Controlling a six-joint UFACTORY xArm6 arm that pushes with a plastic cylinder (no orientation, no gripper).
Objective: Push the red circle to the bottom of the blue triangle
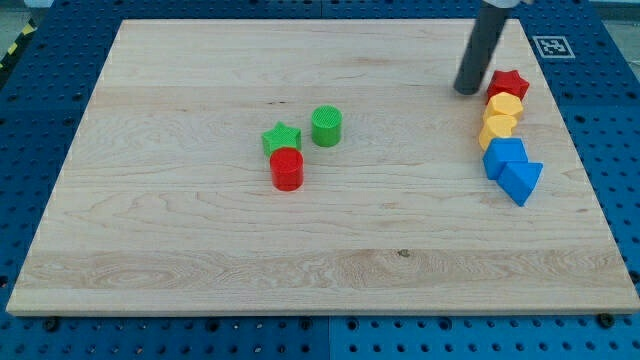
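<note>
The red circle (287, 169) stands near the board's middle, touching the green star (281, 138) just above it. The blue triangle (521, 180) lies at the view's right, at the lower end of a column of blocks, touching a blue block (503, 156) above it. My tip (467, 90) is at the view's upper right, just left of the red star (508, 84), far from the red circle.
A green circle (326, 126) sits right of the green star. In the right column, two yellow blocks (504, 106) (497, 129) lie between the red star and the blue block. The wooden board (200, 270) ends close to the column's right.
</note>
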